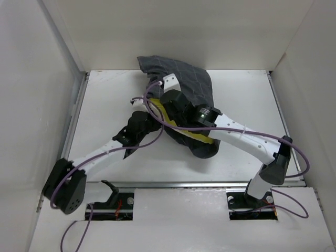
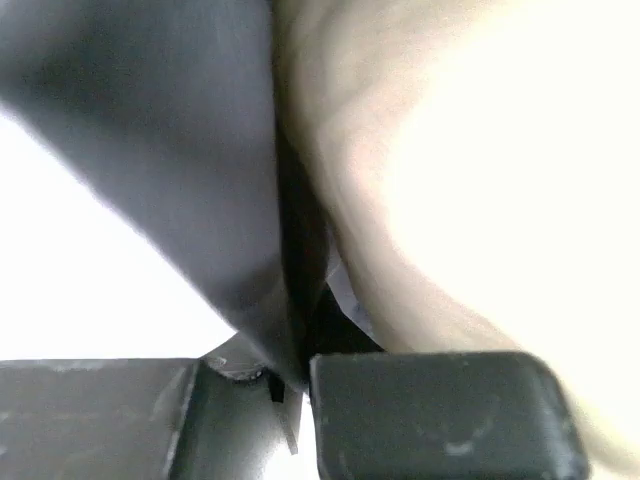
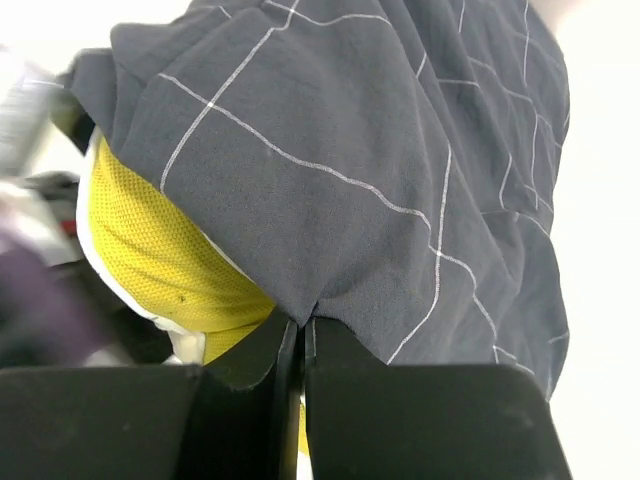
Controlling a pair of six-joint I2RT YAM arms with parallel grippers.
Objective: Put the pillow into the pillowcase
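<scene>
On the table (image 1: 105,105), centre toward 12 o'clock: the pillowcase (image 1: 184,79) lies heaped over the pillow (image 1: 198,136). A yellow strip of the pillow shows along the heap's lower edge, from about 9 round to 5 o'clock.
Left gripper (image 2: 290,375): clenched at the heap's 8 o'clock side, with a dark edge of the pillowcase running down into its grip. The cream pillow bulges just beside it at 3 o'clock.
Right gripper (image 3: 302,335): clenched on a small pleat of pillowcase cloth. In its wrist view the pillow's yellow side shows at 9 o'clock.
Pillowcase cloth: thin woven fabric, dark grey with fine pale check lines. It is limp and falls into soft folds and creases.
Pillow make: plump and rounded, with a smooth cream face and a bright yellow mesh band round the side.
Handling, as a judgement: the pillow looks light and squashy and likely to spring back when pressed. The cloth probably drags on the mesh and would slide free of a shallow pinch.
Where to hold: the hem of the opening, at two spots well apart, should keep the mouth spread. The pillow is better pushed at its mesh side or a corner.
Progress: the pillow looks partly inside, but how far is hidden under the folds.
</scene>
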